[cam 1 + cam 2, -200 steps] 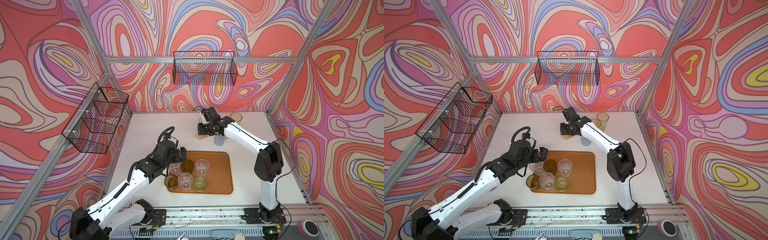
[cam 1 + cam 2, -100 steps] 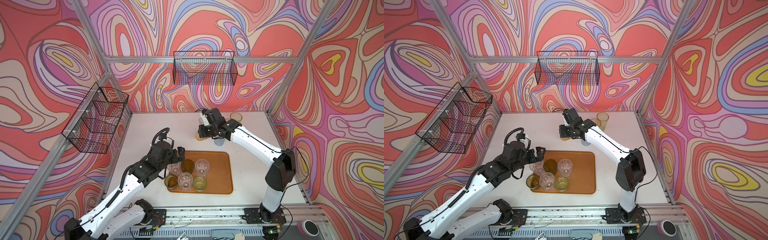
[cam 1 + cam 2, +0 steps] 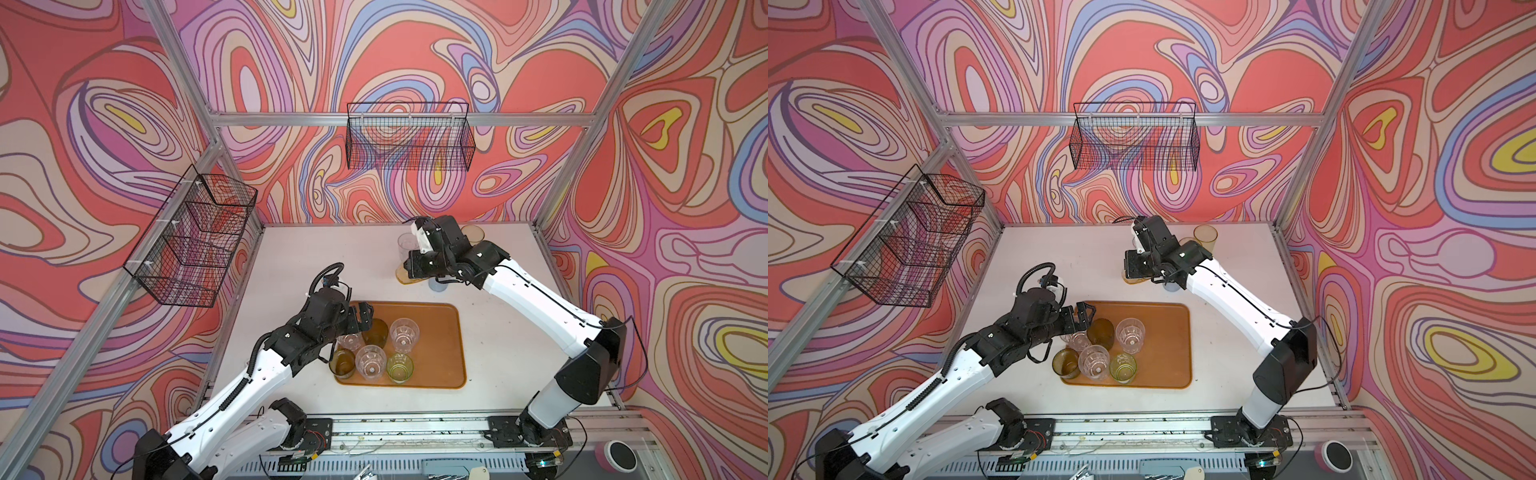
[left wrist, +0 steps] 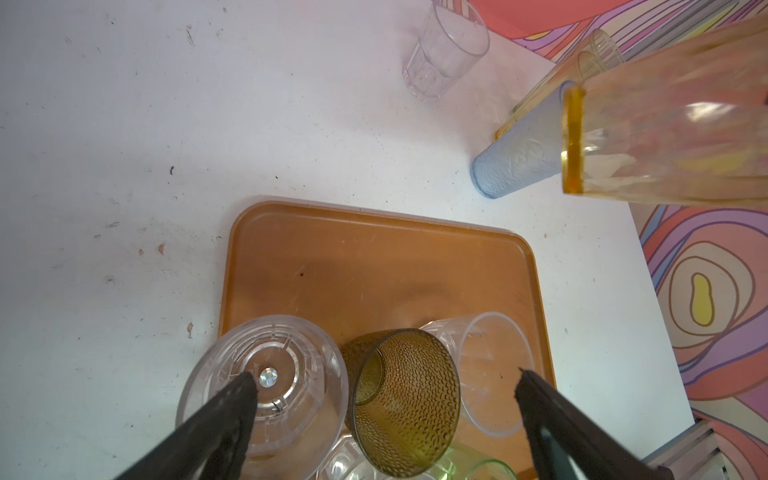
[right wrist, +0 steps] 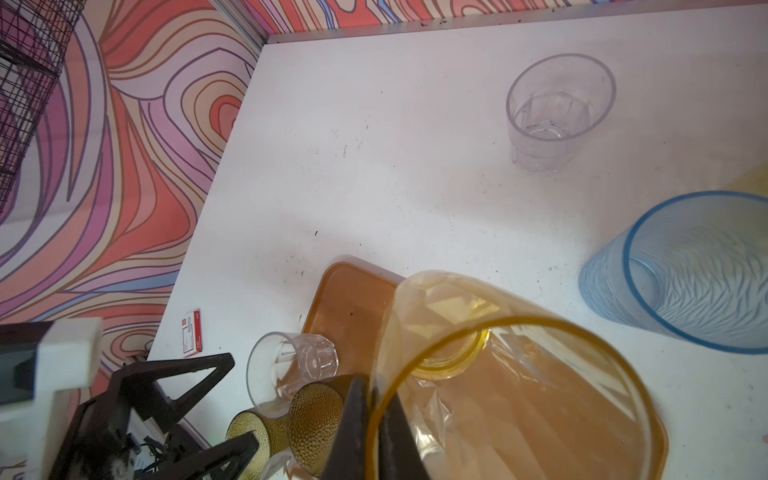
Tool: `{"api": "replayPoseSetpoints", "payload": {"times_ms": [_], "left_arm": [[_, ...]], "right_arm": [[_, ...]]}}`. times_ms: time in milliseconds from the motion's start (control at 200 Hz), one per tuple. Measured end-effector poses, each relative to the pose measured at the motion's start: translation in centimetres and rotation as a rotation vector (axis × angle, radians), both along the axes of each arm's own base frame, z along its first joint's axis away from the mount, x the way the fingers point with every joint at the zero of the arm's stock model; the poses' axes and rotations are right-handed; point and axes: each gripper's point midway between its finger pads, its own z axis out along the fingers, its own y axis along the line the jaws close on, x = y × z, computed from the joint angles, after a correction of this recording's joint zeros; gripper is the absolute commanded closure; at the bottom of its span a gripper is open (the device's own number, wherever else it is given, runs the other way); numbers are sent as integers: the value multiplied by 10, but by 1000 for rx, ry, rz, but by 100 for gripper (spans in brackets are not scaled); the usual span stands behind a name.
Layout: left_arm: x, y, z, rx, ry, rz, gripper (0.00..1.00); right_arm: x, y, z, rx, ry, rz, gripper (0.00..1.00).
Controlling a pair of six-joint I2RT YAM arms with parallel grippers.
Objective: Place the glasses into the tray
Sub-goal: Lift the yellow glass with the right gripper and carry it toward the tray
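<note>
The orange-brown tray [image 3: 432, 345] [image 3: 1163, 353] lies at the table's front middle, with several glasses standing in its left half, among them a dimpled olive glass [image 4: 405, 399] and a clear one [image 4: 262, 386]. My left gripper [image 3: 360, 315] [image 4: 386, 384] hangs open just above these, holding nothing. My right gripper [image 3: 409, 268] [image 5: 374, 428] is shut on the rim of a tilted yellow glass [image 5: 498, 395] [image 4: 665, 137], beyond the tray's far edge. A pale blue glass [image 5: 685, 270] [image 3: 438, 284], a clear glass [image 5: 557, 112] [image 3: 405, 245] and a tall yellow glass [image 3: 1205, 237] stand on the table behind.
Black wire baskets hang on the back wall [image 3: 409, 137] and the left wall [image 3: 191, 245]. A small red and white card [image 5: 192, 332] lies by the table's left edge. The right half of the tray is bare.
The right arm's elbow has swung out to the front right while its gripper stays shut on the yellow glass. The left gripper has dipped slightly and stays open.
</note>
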Motion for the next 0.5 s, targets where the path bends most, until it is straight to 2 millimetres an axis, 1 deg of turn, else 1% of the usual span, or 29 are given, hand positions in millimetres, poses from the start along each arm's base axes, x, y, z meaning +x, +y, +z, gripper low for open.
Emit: {"api": "replayPoseSetpoints", "payload": {"times_ms": [130,245,416,501], "left_arm": [[-2,-9,-10,-27,34,-33,0],[-1,-17,-13,-44,50,-59,0],[-4,-21,-13,-59,59,-80,0],[-5,-23,-9,-74,50,-91,0]], "right_arm": [[-10,-10,1,-5,7,-17,100],[-20,-22,-1,-21,18,-39,100],[-33,-42,-1,-44,25,-81,100],[-40,-51,-4,-56,36,-101,100]]}}
